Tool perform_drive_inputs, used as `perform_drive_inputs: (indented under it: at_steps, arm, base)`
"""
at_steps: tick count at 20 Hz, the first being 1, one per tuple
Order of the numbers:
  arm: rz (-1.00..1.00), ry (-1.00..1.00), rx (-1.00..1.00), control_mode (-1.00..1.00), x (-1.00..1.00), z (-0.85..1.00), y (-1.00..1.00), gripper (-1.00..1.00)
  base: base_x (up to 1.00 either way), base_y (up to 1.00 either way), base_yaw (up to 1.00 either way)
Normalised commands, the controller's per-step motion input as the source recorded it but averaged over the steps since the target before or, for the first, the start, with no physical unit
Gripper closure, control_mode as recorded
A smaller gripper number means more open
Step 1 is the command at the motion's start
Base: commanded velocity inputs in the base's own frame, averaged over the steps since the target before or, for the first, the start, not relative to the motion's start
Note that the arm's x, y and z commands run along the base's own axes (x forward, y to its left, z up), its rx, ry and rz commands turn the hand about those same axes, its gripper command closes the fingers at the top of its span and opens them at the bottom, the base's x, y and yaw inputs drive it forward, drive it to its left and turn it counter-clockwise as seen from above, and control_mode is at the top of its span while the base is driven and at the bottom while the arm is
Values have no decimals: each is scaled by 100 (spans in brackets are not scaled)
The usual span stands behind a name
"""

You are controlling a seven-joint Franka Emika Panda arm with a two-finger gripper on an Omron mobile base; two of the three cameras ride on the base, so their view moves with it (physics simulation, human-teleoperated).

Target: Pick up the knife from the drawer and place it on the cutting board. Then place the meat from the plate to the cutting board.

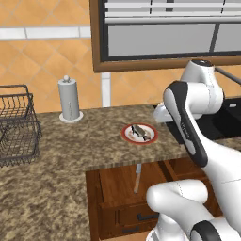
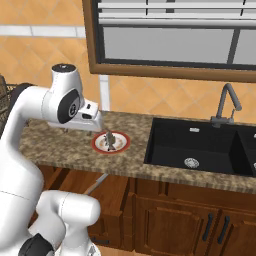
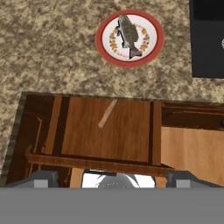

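The knife (image 3: 107,113) lies diagonally on the floor of the open drawer (image 3: 87,162), seen from above in the hand view. In the base views the knife (image 1: 137,178) (image 2: 97,182) rests in the pulled-out drawer (image 1: 113,186) below the counter edge. The white, red-rimmed plate (image 3: 151,37) (image 1: 127,134) (image 2: 122,145) sits on the counter just behind the drawer, with the meat (image 3: 127,31) (image 1: 140,132) (image 2: 111,142) on it. My gripper (image 3: 113,179) hovers high over the drawer, open wide and empty. The cutting board is out of view.
A black sink (image 2: 200,145) with a faucet (image 2: 225,105) lies right of the plate. A paper towel holder (image 1: 69,100) and a wire basket (image 1: 16,124) stand on the left counter. Cabinet doors (image 2: 200,220) sit below the sink.
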Motion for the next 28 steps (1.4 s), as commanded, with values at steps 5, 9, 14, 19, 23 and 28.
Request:
perform_drive_inputs:
  at_steps: [5, 9, 14, 19, 23, 28]
  arm:
    - [4, 1, 0, -100, -10, -19, 0, -100]
    - [3, 0, 0, -100, -1, -21, 0, -100]
    - [0, 0, 0, 100, 0, 0, 0, -100]
    - [0, 0, 0, 100, 0, 0, 0, -100]
    - [0, 0, 0, 100, 0, 0, 0, -100]
    - [0, 0, 0, 100, 0, 0, 0, -100]
  base:
    - [0, 0, 0]
    - [0, 0, 0]
    - [-8, -19, 12]
    - [-33, -42, 38]
    - [-44, -51, 37]
    - [-53, -60, 31]
